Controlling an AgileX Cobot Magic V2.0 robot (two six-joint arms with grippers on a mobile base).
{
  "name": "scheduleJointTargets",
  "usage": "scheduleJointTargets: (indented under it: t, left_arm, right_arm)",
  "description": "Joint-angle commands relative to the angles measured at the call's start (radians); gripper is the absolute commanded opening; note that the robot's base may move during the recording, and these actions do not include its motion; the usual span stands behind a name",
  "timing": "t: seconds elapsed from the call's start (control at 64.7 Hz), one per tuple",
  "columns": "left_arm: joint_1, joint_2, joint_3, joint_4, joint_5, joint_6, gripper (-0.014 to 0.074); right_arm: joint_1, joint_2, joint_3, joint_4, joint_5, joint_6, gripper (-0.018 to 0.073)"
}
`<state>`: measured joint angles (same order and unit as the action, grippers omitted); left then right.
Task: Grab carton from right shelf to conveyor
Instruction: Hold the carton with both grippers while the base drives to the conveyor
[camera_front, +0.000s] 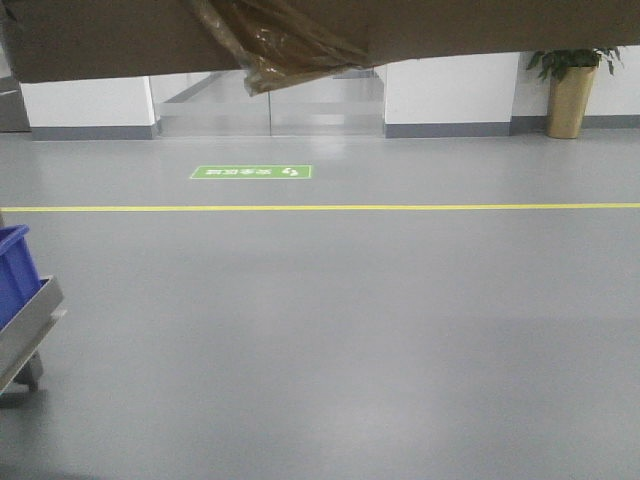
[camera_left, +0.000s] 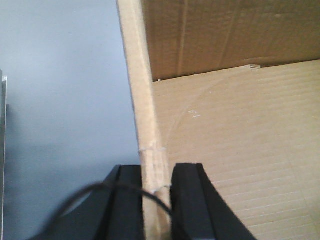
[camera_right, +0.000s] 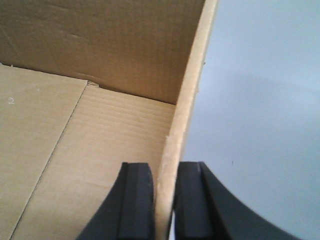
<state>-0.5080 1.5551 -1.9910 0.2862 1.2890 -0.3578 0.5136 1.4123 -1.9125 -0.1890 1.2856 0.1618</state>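
The carton (camera_front: 100, 40) spans the top of the front view, held above the grey floor (camera_front: 350, 350), with ragged glossy tape (camera_front: 285, 45) dangling. Inside, only bare corrugated board shows. The left tool (camera_left: 156, 200) pinches its left wall, the right tool (camera_right: 166, 200) its right wall. A blue bin (camera_front: 12, 270) sits at left, contents hidden. A yellow line (camera_front: 400, 207), green sign (camera_front: 251, 172) and potted plant (camera_front: 572, 90) lie beyond.
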Motion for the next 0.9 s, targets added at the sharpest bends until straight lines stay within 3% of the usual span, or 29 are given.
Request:
scheduleJointTargets:
  t: [0.0,0.232,0.464,0.881]
  left_arm:
    - [-0.015,-0.012,-0.004,-0.049,-0.068,0.006,-0.0016]
    - [-0.015,-0.012,-0.004,-0.040,-0.068,0.006,-0.0016]
    - [-0.015,-0.012,-0.004,0.017,-0.068,0.006,-0.0016]
    - [-0.014,-0.012,-0.004,0.024,-0.068,0.006,-0.0016]
  right_arm:
    - [0.008,-0.007,-0.001,0.064,-0.065,-0.021,-0.0064]
    - [0.008,-0.007,-0.001,0.064,-0.066,-0.021,-0.0064]
    - [0.008,-0.007,-0.001,0.064,-0.067,-0.021,-0.0064]
    - [0.008,-0.007,-0.001,0.064,-0.070,-0.021,-0.0064]
